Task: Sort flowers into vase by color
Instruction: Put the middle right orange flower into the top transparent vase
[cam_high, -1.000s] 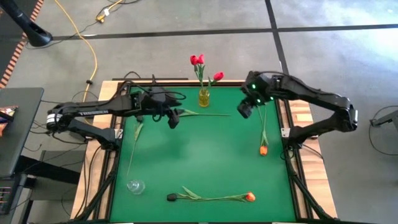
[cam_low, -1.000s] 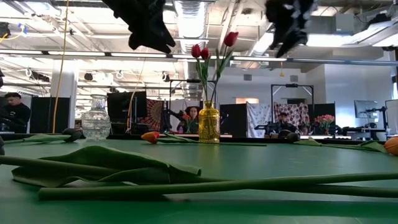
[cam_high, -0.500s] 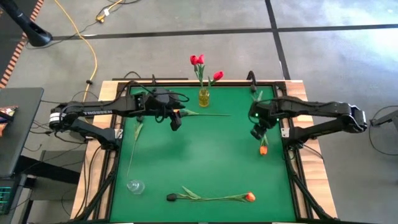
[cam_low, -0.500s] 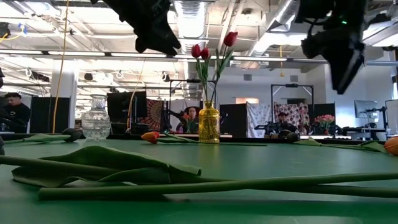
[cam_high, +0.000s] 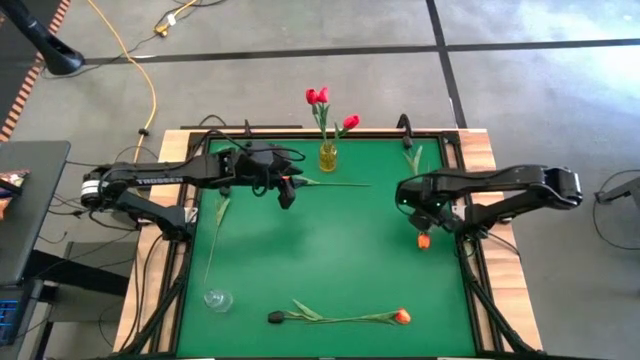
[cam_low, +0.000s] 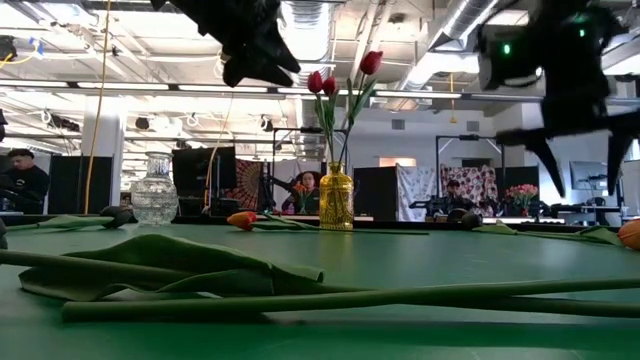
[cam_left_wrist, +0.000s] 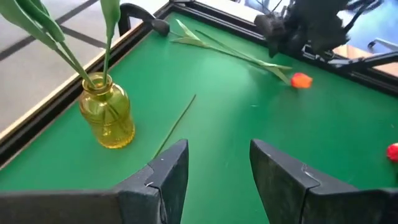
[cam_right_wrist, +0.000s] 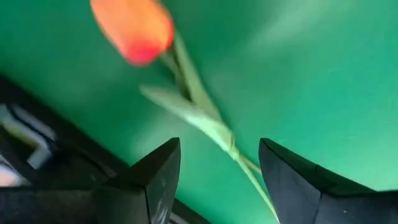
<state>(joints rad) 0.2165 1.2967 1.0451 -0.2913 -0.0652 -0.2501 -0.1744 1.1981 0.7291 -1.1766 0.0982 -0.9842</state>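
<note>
Right pincer (cam_right_wrist: 214, 180) hangs low over the orange tulip (cam_high: 423, 241) at the right edge of the surface (cam_high: 330, 260), well to the right of the yellow vase (cam_high: 327, 157). You can see its fingers spread wide, one on each side of the green stem just behind the orange head, gripping nothing. That tulip lies flat, its stem running back toward the far right corner.

Your left pincer (cam_left_wrist: 214, 171) hovers just left of the yellow vase, above an orange tulip (cam_high: 335, 183) lying on the surface in front of that vase. Its fingers stand apart with nothing between them.

The yellow vase stands upright at the far edge and holds the red tulips (cam_high: 318, 97), three heads showing. A clear vase (cam_high: 217, 298) stands far from it, toward the near left corner, with nothing in it that you can make out. Another flower (cam_high: 215, 222) lies between the two vases along the left side. Nearest you, a long stem lies across the near edge with an orange head (cam_high: 402, 316) at its right end and a dark head (cam_high: 276, 317) at the left; whether that is one flower or two you cannot tell.
</note>
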